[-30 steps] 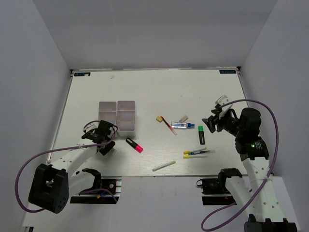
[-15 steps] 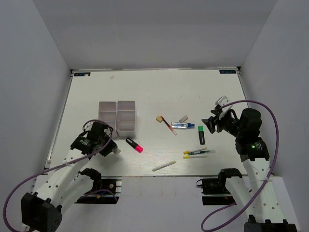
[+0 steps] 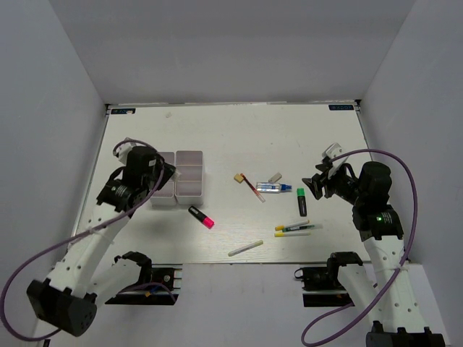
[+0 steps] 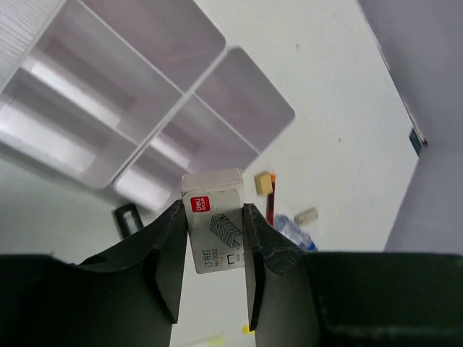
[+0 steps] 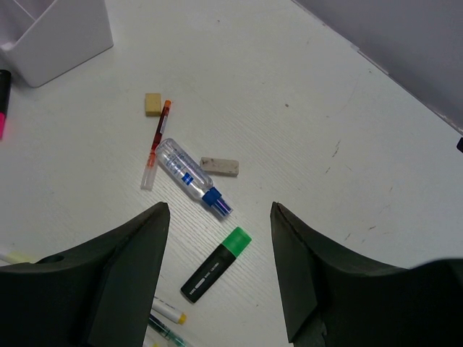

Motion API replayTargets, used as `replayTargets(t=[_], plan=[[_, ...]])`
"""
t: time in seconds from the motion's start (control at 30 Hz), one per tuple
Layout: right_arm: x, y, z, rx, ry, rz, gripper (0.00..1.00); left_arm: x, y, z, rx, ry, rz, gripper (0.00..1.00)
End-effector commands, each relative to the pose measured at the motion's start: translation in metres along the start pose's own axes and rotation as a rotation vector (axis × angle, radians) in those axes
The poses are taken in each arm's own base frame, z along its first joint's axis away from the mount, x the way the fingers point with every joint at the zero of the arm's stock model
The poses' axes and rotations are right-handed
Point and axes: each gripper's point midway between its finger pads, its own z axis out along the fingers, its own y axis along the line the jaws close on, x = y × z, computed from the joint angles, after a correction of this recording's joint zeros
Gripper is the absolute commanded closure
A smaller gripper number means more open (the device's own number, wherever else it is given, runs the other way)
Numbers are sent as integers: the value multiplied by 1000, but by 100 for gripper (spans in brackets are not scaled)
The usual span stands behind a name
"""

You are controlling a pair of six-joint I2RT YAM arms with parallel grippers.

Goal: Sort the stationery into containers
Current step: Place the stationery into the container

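Staple box (image 4: 213, 220) in left end effector (image 4: 212, 213), above bins (image 4: 184, 90), barely seen overhead

Small box (image 4: 212, 217) with lower end hidden between the fingers (image 4: 163, 256), print partly readable, black highlighter (image 4: 128, 217) and clear-blue tube (image 4: 295, 233) partly behind the fingers, bins (image 4: 189, 94) cropped beyond them.

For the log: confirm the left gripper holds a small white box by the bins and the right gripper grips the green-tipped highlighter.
Wrong on the right gripper: the right wrist view shows it open and empty, the green-tipped highlighter lying on the table. The left gripper does hold the box.
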Motion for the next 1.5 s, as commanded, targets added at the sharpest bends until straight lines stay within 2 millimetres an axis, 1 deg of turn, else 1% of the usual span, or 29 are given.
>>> replayTargets(t=[0.0, 0.03, 0.07, 0.1, 0.13, 0.2, 0.23, 0.33, 0.37, 0.43, 0.47, 0.5, 0.53, 0.57, 0.7, 0.8, 0.83, 0.9, 0.93, 0.97, 1.1, 1.13, 1.2, 1.23, 1.27, 1.3, 1.4, 1.43, 1.47], plan=[[-8, -2, 0, 7, -35, -20, 36, -25, -14, 29, -35, -117, -78, 85], [-8, -2, 0, 6, -36, -22, 36, -27, -16, 35, -43, -126, -87, 84], [-8, -2, 0, 7, -36, -21, 36, -27, -17, 46, -64, -131, -82, 84], [-9, -2, 0, 7, -39, -22, 36, -30, -16, 50, -75, -153, -103, 84], [-7, -2, 0, 5, -34, -19, 36, -37, -20, 55, -63, -179, -117, 84], [-7, -1, 1, 0, -34, -19, 36, -42, -25, 62, -57, -208, -142, 84], [-6, -3, 1, 4, -33, -19, 36, -45, -31, 63, -33, -219, -152, 84], [-5, -2, 1, 3, -30, -18, 36, -50, -27, 69, -60, -255, -173, 83], [-6, -2, 1, 5, -32, -18, 36, -54, -29, 67, -58, -270, -177, 80], [-5, -2, 1, 1, -29, -18, 36, -61, -24, 70, -85, -314, -206, 79], [-6, -2, 1, 2, -31, -19, 36, -63, -16, 72, -120, -336, -207, 79], [-6, -2, 1, 4, -32, -17, 36, -61, -11, 76, -145, -341, -206, 77], [-4, -2, 1, 2, -27, -14, 36, -63, -11, 76, -148, -351, -215, 77], [-5, -1, 2, 0, -29, -15, 36, -64, -4, 80, -176, -357, -210, 77], [-4, -2, 2, 3, -26, -17, 36, -65, 3, 84, -210, -380, -229, 76], [-3, -2, 2, 4, -25, -12, 36, -69, 5, 87, -216, -396, -243, 75], [-4, -2, 2, 4, -28, -17, 36, -72, 9, 89, -231, -412, -254, 75], [-2, -2, 2, 5, -23, -15, 34, -71, 11, 92, -238, -410, -260, 74], [-2, -2, 2, 2, -23, -14, 34, -76, 12, 92, -239, -427, -268, 74], [-2, -2, 2, 3, -23, -14, 34, -74, 13, 95, -245, -425, -273, 72], [0, -2, 3, 5, -18, -14, 34, -69, 19, 107, -268, -404, -287, 72], [-2, -3, 2, 8, -21, -16, 34, -67, 21, 111, -278, -400, -282, 70], [-2, -2, 1, 7, -23, -18, 33, -67, 20, 111, -276, -401, -293, 67], [0, -2, 2, 5, -19, -13, 33, -69, 23, 111, -281, -407, -298, 65], [-1, -2, 2, 5, -22, -19, 33, -68, 24, 113, -287, -405, -303, 59], [-1, -2, 2, 4, -20, -15, 33, -68, 24, 113, -287, -405, -303, 59], [-1, -2, 2, 5, -19, -15, 33, -69, 25, 113, -290, -414, -302, 55], [0, -2, 2, 5, -19, -13, 32, -72, 21, 112, -283, -417, -306, 52], [-2, -2, 2, 5, -23, -19, 32, -70, 23, 114, -290, -414, -302, 45]])
